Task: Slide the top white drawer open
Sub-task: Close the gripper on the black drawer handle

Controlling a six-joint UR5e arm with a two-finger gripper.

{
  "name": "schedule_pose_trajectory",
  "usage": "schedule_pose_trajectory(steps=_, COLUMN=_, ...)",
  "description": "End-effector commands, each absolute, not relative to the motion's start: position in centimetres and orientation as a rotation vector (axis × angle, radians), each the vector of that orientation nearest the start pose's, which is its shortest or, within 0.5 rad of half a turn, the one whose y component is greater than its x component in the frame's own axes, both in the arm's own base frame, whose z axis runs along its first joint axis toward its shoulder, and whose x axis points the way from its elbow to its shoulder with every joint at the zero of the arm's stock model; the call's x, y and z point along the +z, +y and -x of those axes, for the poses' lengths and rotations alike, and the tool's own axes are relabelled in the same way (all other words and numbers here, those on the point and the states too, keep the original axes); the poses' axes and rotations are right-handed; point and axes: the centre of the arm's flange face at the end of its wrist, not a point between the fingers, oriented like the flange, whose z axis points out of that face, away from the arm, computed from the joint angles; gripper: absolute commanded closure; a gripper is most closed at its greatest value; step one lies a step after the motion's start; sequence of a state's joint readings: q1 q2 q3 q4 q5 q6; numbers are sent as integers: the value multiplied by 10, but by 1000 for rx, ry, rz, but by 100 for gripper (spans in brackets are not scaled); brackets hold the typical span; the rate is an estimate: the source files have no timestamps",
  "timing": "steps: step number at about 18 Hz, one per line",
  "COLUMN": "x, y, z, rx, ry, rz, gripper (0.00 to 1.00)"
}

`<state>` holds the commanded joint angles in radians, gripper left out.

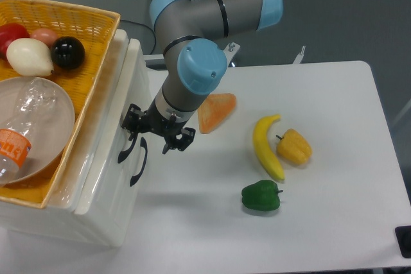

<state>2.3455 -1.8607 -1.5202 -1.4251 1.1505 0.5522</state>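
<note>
While the grey-and-blue robot arm (192, 56) hides part of the scene, the items stand as follows. Black two-finger gripper (154, 138): jaws spread apart, holding nothing, just beside the upper black handle (127, 149); whether a fingertip touches that handle cannot be told. Glossy white plastic top drawer (122, 94): upper left of the white desk (334, 178), at the cabinet's front, its face seen at a steep angle; how far it stands out is hard to judge. Matching lower white drawer (109, 197): below it, with its own curved black handle (139, 165). Yellow wicker basket (70, 20): on top of the cabinet, cut off by the left edge, holding a clear plastic bottle with orange label (22, 129), a cream pear-shaped fruit (27, 57), a black ball (68, 52) and a red item (11, 33), partly cropped. Orange wedge (217, 110): partly behind the arm. Yellow banana (266, 145), yellow bell pepper (294, 147), green bell pepper (261, 196): grouped near one another on the desk.
</note>
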Motion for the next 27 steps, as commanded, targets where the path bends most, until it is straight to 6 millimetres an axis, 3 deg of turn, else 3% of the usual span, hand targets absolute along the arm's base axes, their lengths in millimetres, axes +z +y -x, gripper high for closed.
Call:
schedule_pose_trajectory(steps=15, x=377, y=548, z=286, rx=-573, ry=-338, rz=2883, gripper=39)
schedule_pose_trajectory(steps=27, x=379, y=548, z=285, rx=-570, ry=-339, rz=2881, gripper=56)
